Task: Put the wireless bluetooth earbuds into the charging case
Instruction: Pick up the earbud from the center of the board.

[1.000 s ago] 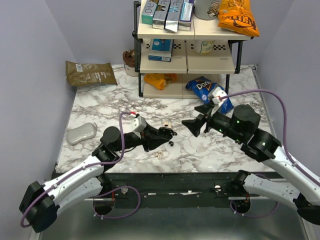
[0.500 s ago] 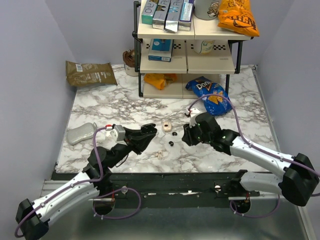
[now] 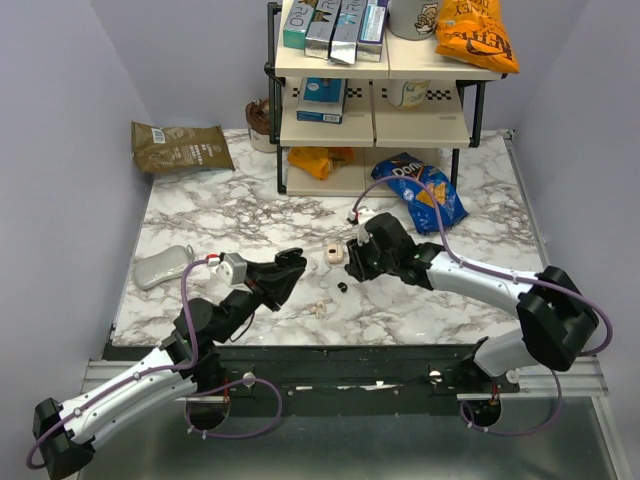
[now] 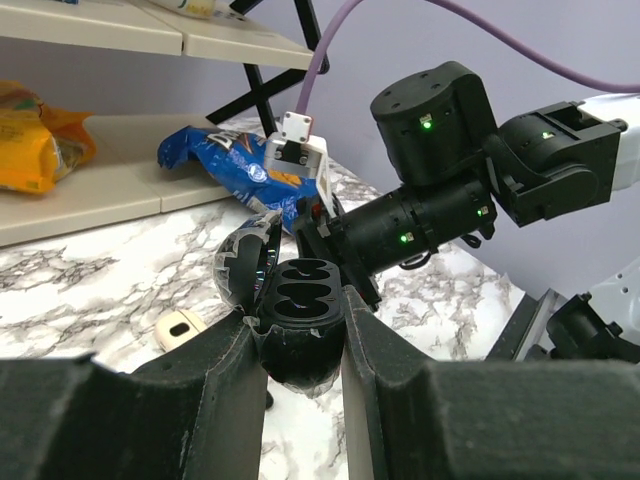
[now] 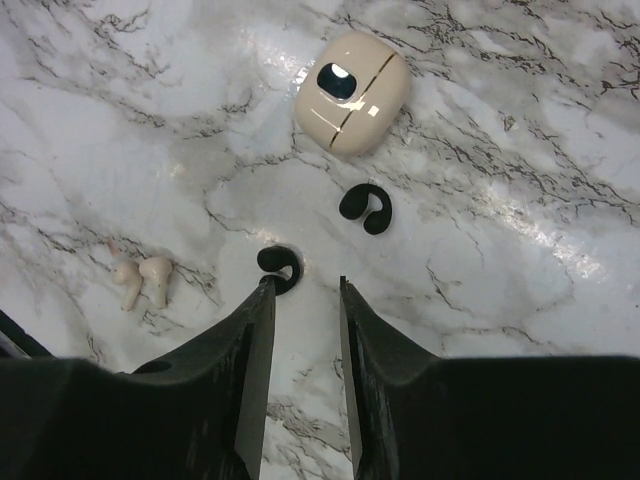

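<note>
My left gripper [image 4: 303, 340] is shut on a black charging case [image 4: 300, 300] whose lid stands open, showing empty slots; it hangs above the table [image 3: 290, 264]. Two glossy black earbuds [image 5: 364, 208] [image 5: 280, 265] lie on the marble. My right gripper [image 5: 305, 285] points down over them, open, with nothing between its fingers. Its left fingertip [image 5: 262, 290] is still a little above and short of the nearer black bud. From above, one black bud [image 3: 342, 287] shows beside the right gripper [image 3: 352, 268]. A pale cream pair [image 5: 140, 280] lies to the left.
A shut beige case [image 5: 352, 92] lies on the marble just beyond the black buds, also [image 3: 334, 254]. A grey pouch [image 3: 163, 266] sits at the left. A shelf rack [image 3: 372, 100] with snack packs and a blue chip bag [image 3: 420, 188] stand behind.
My right arm has swung left and come down over the black earbuds, its jaws narrowing. My left arm has drawn back towards the left with the black case still in its grip.
</note>
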Controlling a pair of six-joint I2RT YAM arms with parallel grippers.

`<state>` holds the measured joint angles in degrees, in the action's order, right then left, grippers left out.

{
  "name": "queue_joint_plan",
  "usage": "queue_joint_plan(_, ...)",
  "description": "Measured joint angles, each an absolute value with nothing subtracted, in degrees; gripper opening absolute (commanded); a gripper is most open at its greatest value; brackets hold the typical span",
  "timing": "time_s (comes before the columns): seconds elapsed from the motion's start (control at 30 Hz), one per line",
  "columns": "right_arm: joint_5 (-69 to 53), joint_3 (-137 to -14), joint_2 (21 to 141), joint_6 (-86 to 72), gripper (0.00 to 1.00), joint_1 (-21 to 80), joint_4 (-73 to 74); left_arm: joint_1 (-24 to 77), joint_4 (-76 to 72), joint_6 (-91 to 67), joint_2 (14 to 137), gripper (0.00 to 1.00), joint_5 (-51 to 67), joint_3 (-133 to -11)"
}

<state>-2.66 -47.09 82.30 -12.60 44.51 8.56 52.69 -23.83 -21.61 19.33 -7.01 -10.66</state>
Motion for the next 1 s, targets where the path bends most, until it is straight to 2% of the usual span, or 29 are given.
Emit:
queue_joint_plan(0.23, -5.85, -48.14, 85.95, -12.78, 0.39, 44.51, 7.20, 53.58, -22.55, -21.37, 19.20, 0.00, -8.91, -10.57)
queue_joint_plan(0.47, -8.25, -46.50, 86.87, -13.91, 0.44, 44.51, 5.54, 53.80, -21.91, -21.26, 19.44, 0.00, -9.65, -10.57)
queue_joint_plan(1.0, -8.43, -45.74, 91.11, -14.74, 0.43, 44.51, 5.04, 54.46, -21.08, -21.28, 20.58, 0.00, -10.04, -10.52)
